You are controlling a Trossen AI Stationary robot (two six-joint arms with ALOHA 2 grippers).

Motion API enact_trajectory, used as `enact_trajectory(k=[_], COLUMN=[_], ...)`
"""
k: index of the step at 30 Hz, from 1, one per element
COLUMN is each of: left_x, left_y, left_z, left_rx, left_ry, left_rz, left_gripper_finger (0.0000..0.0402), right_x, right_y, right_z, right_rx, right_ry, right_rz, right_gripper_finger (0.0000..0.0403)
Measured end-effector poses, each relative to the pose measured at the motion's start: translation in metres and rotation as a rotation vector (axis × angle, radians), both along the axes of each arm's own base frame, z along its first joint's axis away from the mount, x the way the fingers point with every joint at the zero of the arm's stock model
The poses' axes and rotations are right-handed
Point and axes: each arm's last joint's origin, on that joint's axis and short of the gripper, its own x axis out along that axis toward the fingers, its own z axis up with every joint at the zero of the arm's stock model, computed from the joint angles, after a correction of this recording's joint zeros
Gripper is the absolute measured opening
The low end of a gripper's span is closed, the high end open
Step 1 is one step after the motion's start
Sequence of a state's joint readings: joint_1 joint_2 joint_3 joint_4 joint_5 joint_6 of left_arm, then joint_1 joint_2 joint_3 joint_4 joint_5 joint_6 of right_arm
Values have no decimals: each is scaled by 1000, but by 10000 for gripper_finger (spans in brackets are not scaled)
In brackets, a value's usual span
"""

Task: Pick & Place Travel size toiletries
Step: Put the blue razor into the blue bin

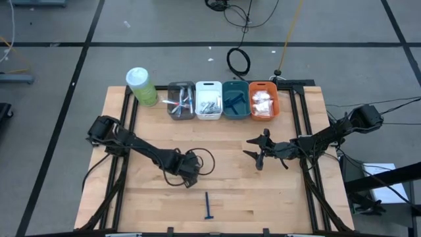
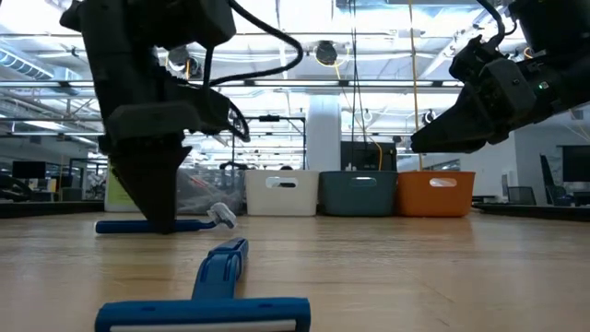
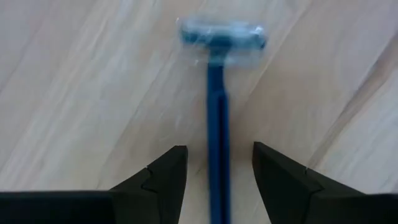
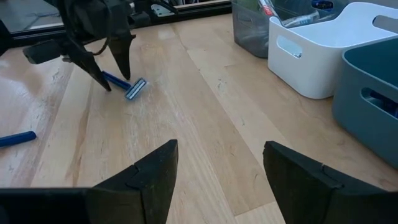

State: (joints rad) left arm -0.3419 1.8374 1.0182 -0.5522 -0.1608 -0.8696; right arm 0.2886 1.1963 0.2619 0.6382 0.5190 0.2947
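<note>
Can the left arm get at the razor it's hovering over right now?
Probably yes. The left gripper is open, with its fingers either side of the razor handle on bare table. Nothing lies between them.

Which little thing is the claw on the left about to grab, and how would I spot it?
Start at the wooden table and follow the left arm to its open claw. Between its fingers lies a blue razor, handle straddled, pale head pointing away. The other blue razor lies alone near the table's front edge, no claw over it.
</note>
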Motion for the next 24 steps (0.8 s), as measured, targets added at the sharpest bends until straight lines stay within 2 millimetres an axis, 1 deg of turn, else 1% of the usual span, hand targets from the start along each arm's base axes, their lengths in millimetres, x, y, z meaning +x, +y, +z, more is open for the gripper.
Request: enact_trajectory(k=[4, 6, 8, 12, 13, 15, 18, 22, 24], left_x=[-1, -1, -1, 0, 0, 0, 2, 9, 14], left_y=[0, 0, 0, 1, 2, 3, 3, 3, 5], left_z=[-2, -3, -3, -3, -3, -3, -2, 15, 30], left_rx=[2, -2, -5, -17, -21, -24, -26, -12, 4], left_ry=[-3, -3, 0, 4, 5, 6, -14, -77, -142], left_rz=[3, -5, -7, -6, -3, 9, 0, -53, -77], left_gripper_finger=[179, 160, 127, 37, 21, 15, 26, 10, 9], right_x=[0, 0, 0, 0, 0, 0, 0, 0, 0], right_y=[0, 0, 0, 0, 0, 0, 0, 0, 0], right_z=[0, 0, 0, 0, 0, 0, 0, 0, 0], right_rx=[2, 3, 3, 3, 3, 3, 3, 4, 4], right_ry=[0, -1, -1, -1, -1, -1, -1, -1, -1], right_rz=[-1, -1, -1, -1, -1, -1, -1, -2, -2], right_gripper_finger=[224, 224, 224, 224, 224, 224, 224, 224, 224])
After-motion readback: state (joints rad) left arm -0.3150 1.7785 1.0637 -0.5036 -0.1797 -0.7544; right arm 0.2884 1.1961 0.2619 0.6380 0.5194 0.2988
